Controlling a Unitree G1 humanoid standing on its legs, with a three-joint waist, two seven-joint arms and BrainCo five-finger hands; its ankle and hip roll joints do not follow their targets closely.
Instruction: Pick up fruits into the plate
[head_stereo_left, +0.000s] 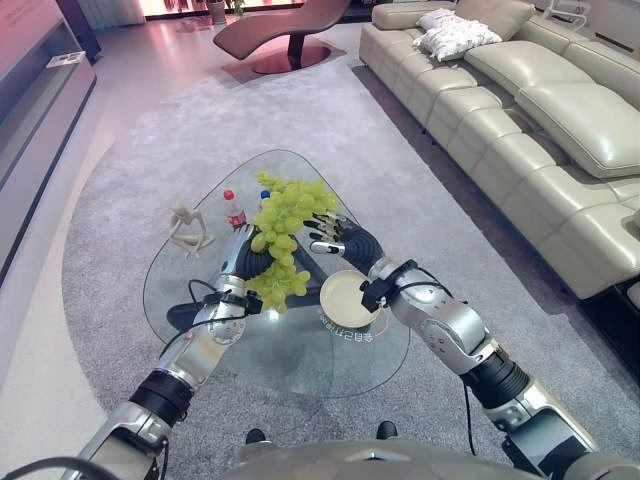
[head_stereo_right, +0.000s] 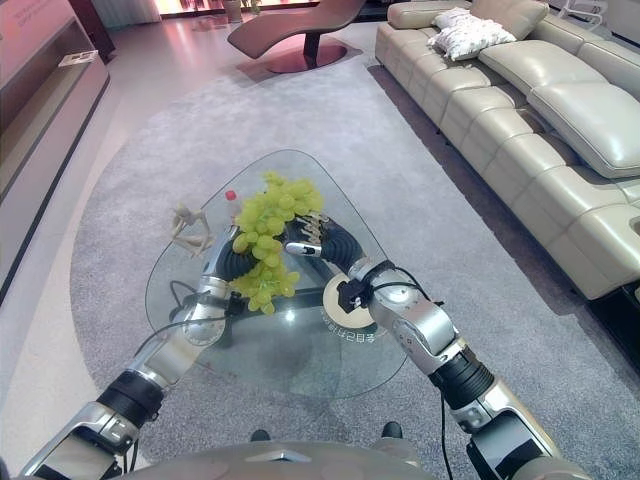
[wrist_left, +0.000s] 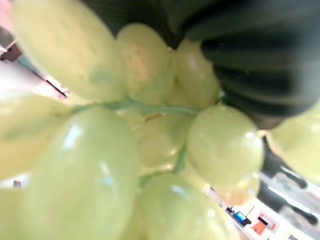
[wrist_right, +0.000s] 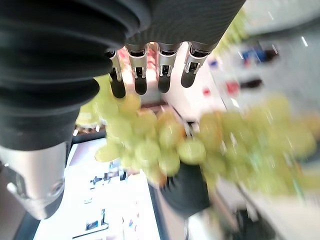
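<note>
A large bunch of green grapes (head_stereo_left: 283, 225) hangs in the air above the glass table (head_stereo_left: 300, 360), draped over my left hand (head_stereo_left: 238, 258), which rises from the lower left. In the left wrist view the grapes (wrist_left: 100, 165) press right up against the hand's dark cover. My right hand (head_stereo_left: 345, 240) reaches in from the right with straight fingers (wrist_right: 140, 75) spread just beside the bunch (wrist_right: 165, 145), tips at its right side. A round cream plate (head_stereo_left: 348, 298) lies on the glass below the right wrist, to the right of the bunch's lower end.
On the table's left part stand a pale figurine (head_stereo_left: 188, 228) and a red-capped bottle (head_stereo_left: 233, 208); a blue-capped bottle (head_stereo_left: 264, 195) peeks from behind the grapes. A beige sofa (head_stereo_left: 520, 110) runs along the right, and a dark lounge chair (head_stereo_left: 290, 30) stands far back on the grey carpet.
</note>
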